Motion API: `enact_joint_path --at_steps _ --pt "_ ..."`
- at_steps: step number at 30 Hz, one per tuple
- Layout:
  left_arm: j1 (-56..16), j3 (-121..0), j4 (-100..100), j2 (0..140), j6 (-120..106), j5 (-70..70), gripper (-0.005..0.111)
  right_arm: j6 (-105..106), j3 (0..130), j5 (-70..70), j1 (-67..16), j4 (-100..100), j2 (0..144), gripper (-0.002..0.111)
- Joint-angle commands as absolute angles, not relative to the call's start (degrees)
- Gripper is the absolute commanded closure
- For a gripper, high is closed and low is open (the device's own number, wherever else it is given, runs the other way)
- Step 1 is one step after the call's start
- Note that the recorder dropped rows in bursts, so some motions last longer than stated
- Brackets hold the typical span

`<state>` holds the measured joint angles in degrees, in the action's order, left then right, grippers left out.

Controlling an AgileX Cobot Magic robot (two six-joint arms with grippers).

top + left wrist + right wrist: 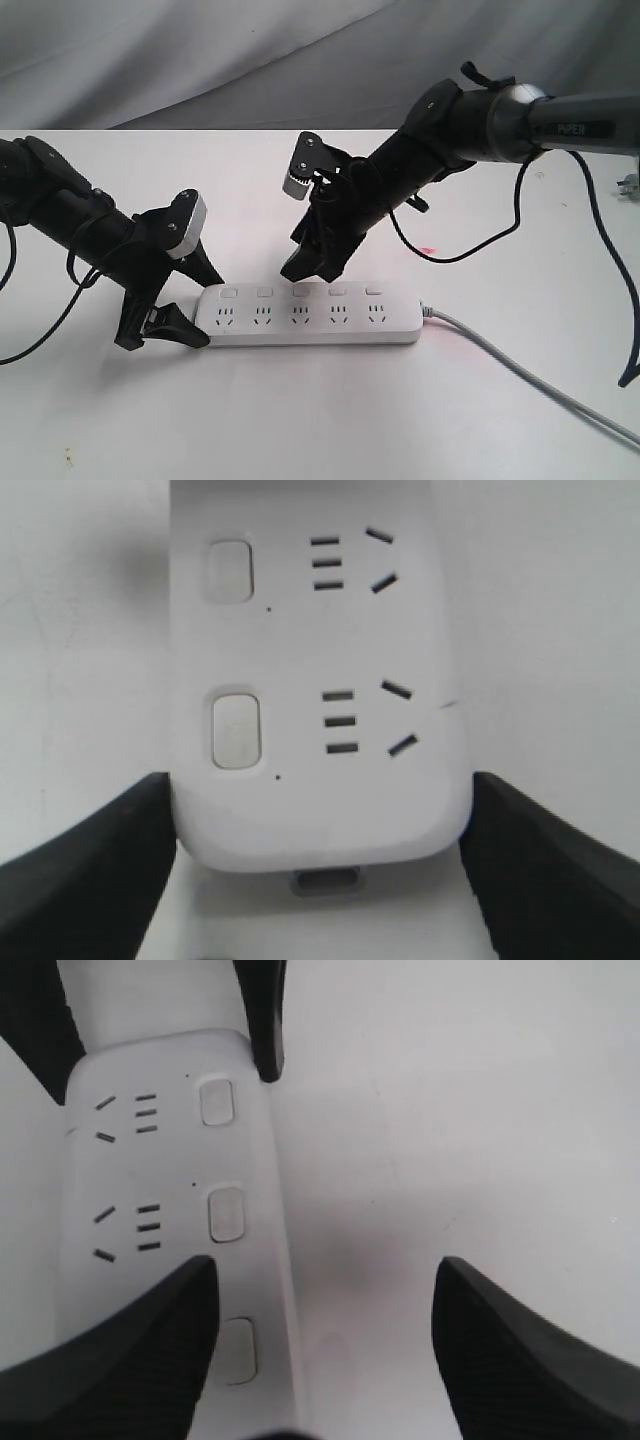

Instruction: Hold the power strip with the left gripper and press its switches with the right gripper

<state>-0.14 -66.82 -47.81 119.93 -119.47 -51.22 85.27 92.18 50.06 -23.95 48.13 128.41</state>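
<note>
Fingers (pixel 90 870) of the left gripper (pixel 212 312) number two. Both are black, and they press against the two long sides of the power strip (pixel 310 318) at its rounded end, one on each side, so this claw is clamped on the strip. The left wrist view shows two switches (pixel 301 291) and two socket groups (pixel 300 316) just past that grip.

The right gripper (pixel 305 272) also has two black fingers (pixel 110 1360). These are spread wide with nothing held between them. One hangs over the strip and covers part of the third switch, counted from the clamped end. The other is over bare table (pixel 300 420) beside the strip. Whether the first one touches the plastic cannot be told.

The strip lies flat on the white table, running lengthwise across the middle of the exterior view. It has five switches in one row along its far edge and five socket groups along the near edge, one under each switch. One grey cord (pixel 520 375) leaves the end away from the clamp and runs toward the lower right.

There are two arms. The left arm (pixel 60 205) is matte black with a loose black cable. The right arm (pixel 580 120) is a dark-grey tube with white lettering. One small red spot (pixel 430 248) shows on the table behind the strip. Grey cloth (pixel 250 50) hangs beyond the table.
</note>
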Motion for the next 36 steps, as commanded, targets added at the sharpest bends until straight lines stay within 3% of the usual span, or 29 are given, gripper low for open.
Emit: enact_joint_path --at_steps 1,12,36 --pt "-0.2 -66.8 -46.5 120.1 -119.6 -49.3 0.055 85.6 91.8 48.8 -24.0 48.4 125.5 0.051" --pt "-0.2 -66.8 -46.5 120.1 -119.6 -49.3 0.055 85.3 91.8 48.0 -24.0 46.8 132.4 0.051" --pt "-0.2 -66.8 -46.5 120.1 -119.6 -49.3 0.055 82.0 91.8 47.0 -23.9 43.4 128.7 0.051"
